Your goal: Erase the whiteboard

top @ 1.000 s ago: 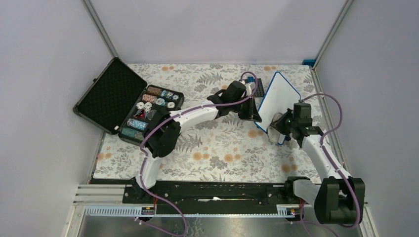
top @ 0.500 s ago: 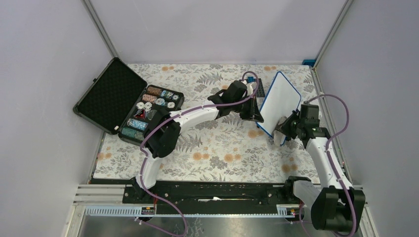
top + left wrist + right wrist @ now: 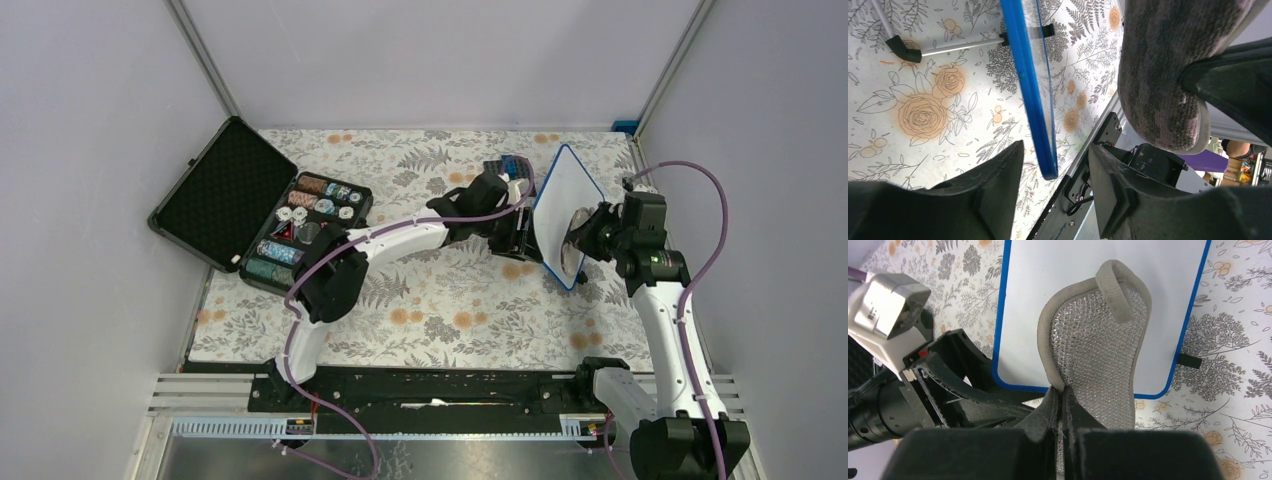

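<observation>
The whiteboard (image 3: pixel 562 190), white with a thin blue frame, stands tilted up on edge at the right of the table. Its face (image 3: pixel 1058 285) shows no writing. My right gripper (image 3: pixel 592 232) is shut on a grey eraser pad (image 3: pixel 1098 340) with a silver mesh back and a loop, and holds it clear of the board's face. My left gripper (image 3: pixel 520 238) is open at the board's near left corner. In the left wrist view the board's blue edge (image 3: pixel 1029 95) lies between the spread jaws of this gripper (image 3: pixel 1055 155), touching neither. The pad (image 3: pixel 1163 75) shows beyond.
An open black case (image 3: pixel 215 190) with poker chips lies at the left. A dark studded plate with blue bricks (image 3: pixel 508 165) lies behind the left gripper. A thin silver rod with a black tip (image 3: pixel 938 47) reaches from the board to the floral tablecloth. The right wall stands close.
My right gripper has moved up and away with the pad across the board. The board has kept about the same place and tilt. My left gripper has barely moved.
</observation>
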Controlling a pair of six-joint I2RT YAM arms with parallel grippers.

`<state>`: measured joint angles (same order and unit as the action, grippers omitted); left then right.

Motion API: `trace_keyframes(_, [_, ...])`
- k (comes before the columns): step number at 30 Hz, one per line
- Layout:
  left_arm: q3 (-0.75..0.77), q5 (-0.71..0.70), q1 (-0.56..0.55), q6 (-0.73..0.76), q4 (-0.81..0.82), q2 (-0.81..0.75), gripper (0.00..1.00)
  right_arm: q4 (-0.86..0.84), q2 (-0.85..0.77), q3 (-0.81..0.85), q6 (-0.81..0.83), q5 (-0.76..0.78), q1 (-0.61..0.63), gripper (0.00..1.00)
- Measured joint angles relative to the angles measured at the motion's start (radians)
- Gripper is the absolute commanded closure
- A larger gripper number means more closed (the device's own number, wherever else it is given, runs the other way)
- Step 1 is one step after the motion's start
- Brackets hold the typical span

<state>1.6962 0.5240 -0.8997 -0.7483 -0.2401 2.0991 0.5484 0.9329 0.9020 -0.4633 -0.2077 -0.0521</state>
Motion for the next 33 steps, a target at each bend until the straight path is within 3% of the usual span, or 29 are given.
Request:
trace_keyframes(8, [-0.091, -0.037, 0.039, 0.054, -0.002, -0.109, 0.27, 0.026, 0.004, 0.042, 0.026, -0.023, 0.079, 0.99])
trace_keyframes(16, [-0.323, -0.159, 0.150, 0.131, 0.006, -0.473, 0.13, -0.018, 0.007, 0.172, 0.063, -0.067, 0.283, 1.00])
trace_keyframes(20, [-0.391, -0.310, 0.195, 0.201, -0.009, -0.678, 0.01, -0.069, 0.014, 0.194, 0.073, -0.078, 0.398, 0.98])
trace_keyframes(26, [-0.491, -0.560, 0.187, 0.294, -0.015, -0.996, 0.01, -0.110, 0.127, 0.204, 0.093, -0.048, 0.635, 0.99])
trace_keyframes(30, [-0.556, -0.681, 0.188, 0.323, -0.014, -1.161, 0.01, -0.111, 0.279, 0.205, 0.097, 0.073, 0.811, 1.00])
trace_keyframes(33, [-0.600, -0.739, 0.187, 0.333, -0.023, -1.246, 0.01, -0.114, 0.344, 0.191, 0.092, 0.140, 0.857, 0.91])
